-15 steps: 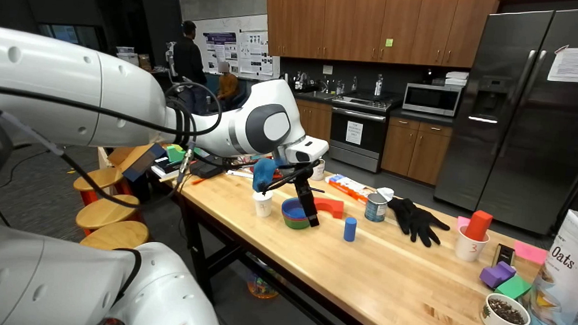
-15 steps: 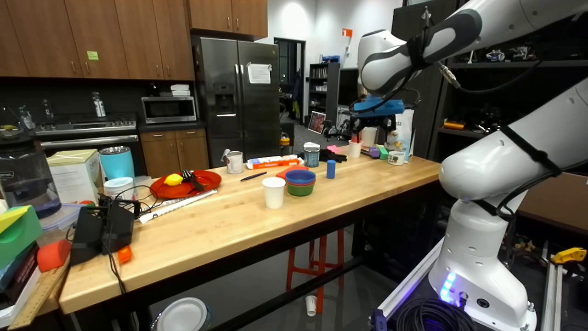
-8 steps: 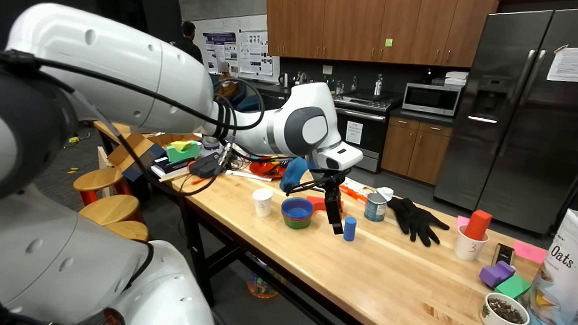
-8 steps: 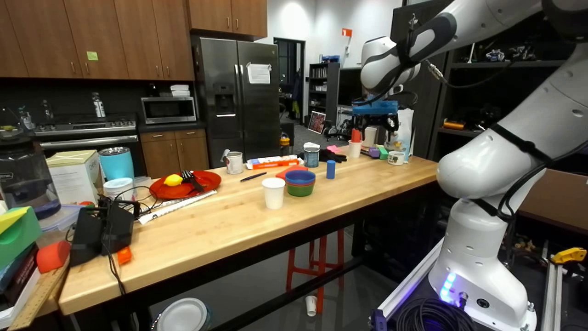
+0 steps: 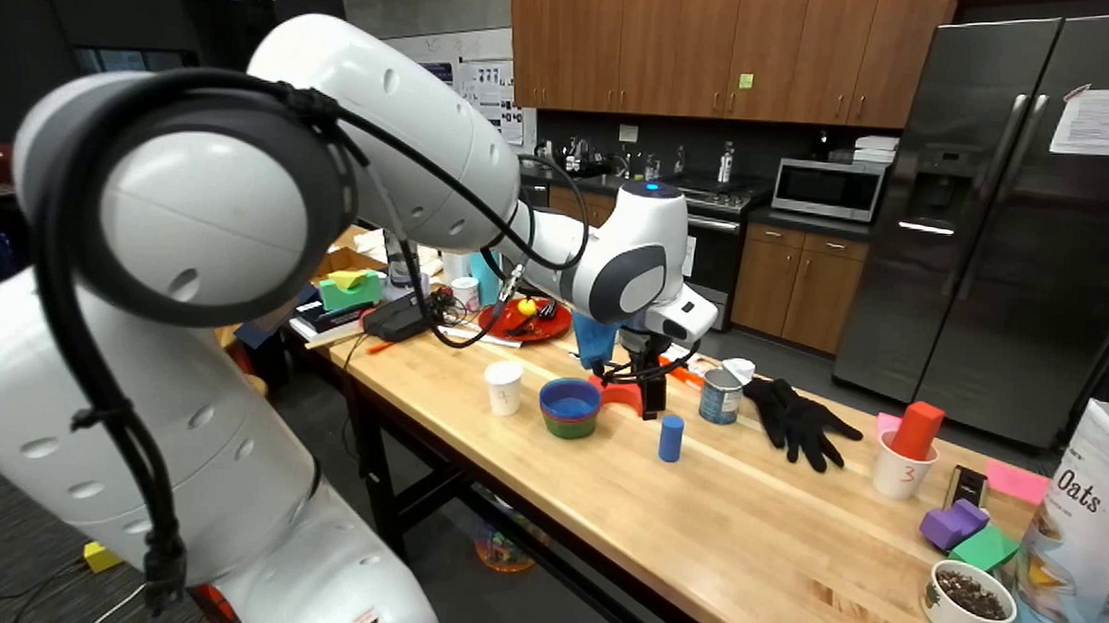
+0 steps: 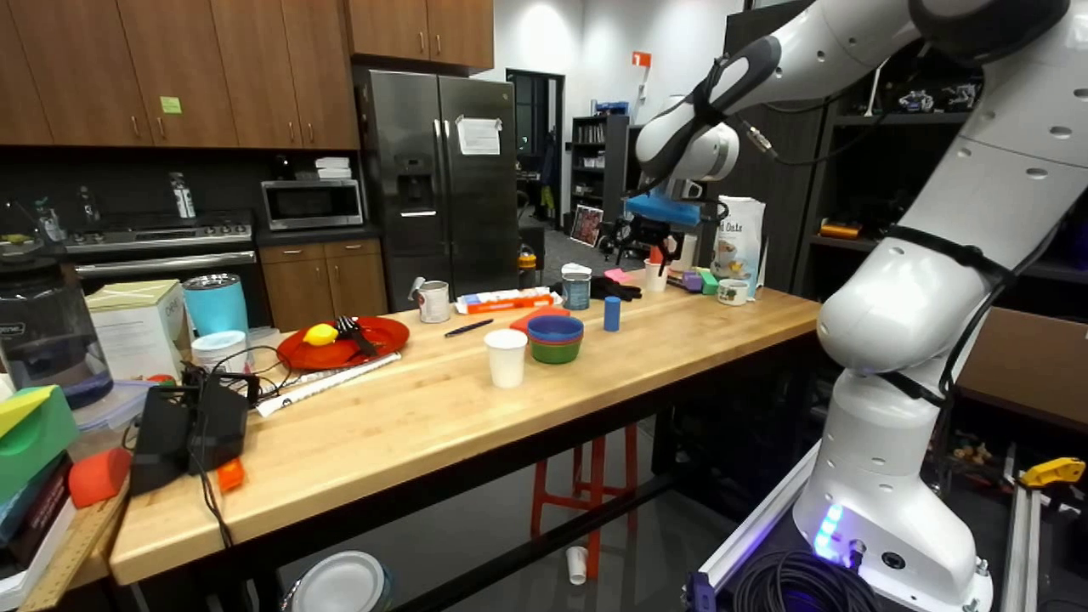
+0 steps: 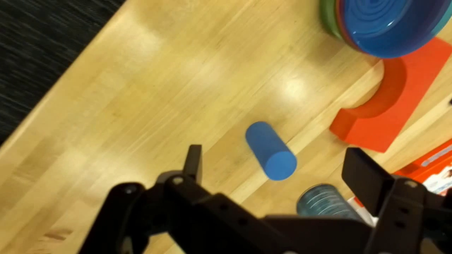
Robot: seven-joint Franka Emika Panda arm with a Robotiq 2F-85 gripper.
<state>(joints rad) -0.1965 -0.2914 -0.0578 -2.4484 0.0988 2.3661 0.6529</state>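
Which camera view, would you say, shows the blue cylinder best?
The wrist view: the blue cylinder appears largest there, with its round top and side visible. Both exterior views show it unobstructed but much smaller, standing upright on the table.

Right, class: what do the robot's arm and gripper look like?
The arm is white and rounded, with dark grey joint trim and round dimples. Black cables loop along it, bound by black straps. Blue lights glow on its base. A blue piece is mounted beside the black two-fingered gripper.
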